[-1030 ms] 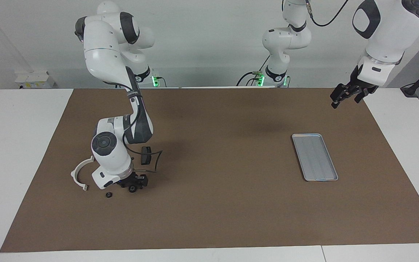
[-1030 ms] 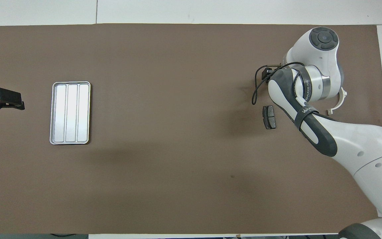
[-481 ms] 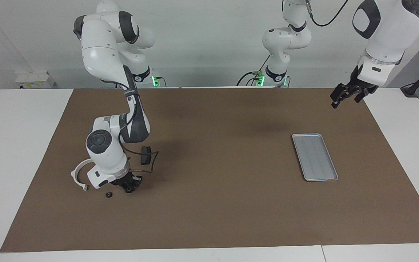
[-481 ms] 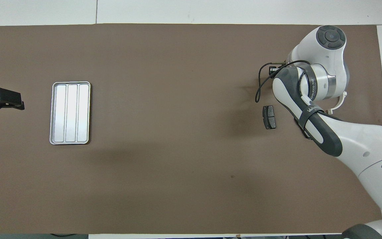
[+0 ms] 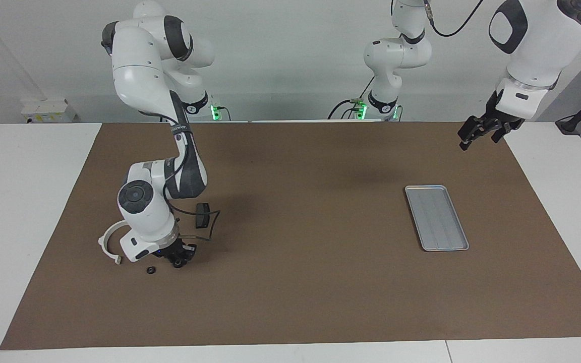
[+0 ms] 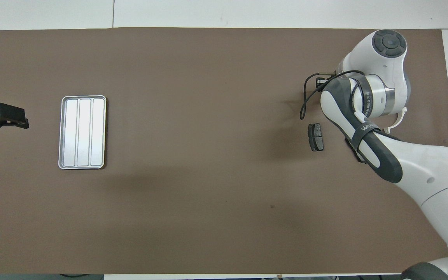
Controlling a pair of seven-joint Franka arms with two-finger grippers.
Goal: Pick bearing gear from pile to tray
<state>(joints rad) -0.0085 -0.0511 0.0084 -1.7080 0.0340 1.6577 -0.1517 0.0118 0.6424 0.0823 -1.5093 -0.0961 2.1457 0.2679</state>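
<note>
Bearing gear (image 5: 177, 263), a small black ring, sits at the tips of the right gripper (image 5: 178, 258) in the lower left of the facing view, at mat level or just off it, can't tell which. Fingers pinched together on it. Right arm comes down from its base at upper left of that view, elbow bent, forearm dropping steeply, wrist turned so the round joint cap faces the camera. In the overhead view the wrist covers the gripper at upper right.

Second black ring (image 5: 151, 270) lies loose just beside it, lower in the facing frame. White half-ring bracket (image 5: 105, 241) lies flat next to the wrist, partly hidden under it from overhead (image 6: 401, 118). Dark pad plate (image 5: 201, 214) lies nearer mid-frame, apart from the gripper (image 6: 316, 137).

Tray (image 5: 437, 218) sits flat at right of the facing view, well apart from the parts; left side of the overhead (image 6: 82, 132).

Left gripper (image 5: 478, 132) hangs over the brown mat (image 5: 295, 201) at upper right of the facing view, fingers apart, holding nothing; that arm waits. Mat covers the white desk (image 5: 18, 201).
</note>
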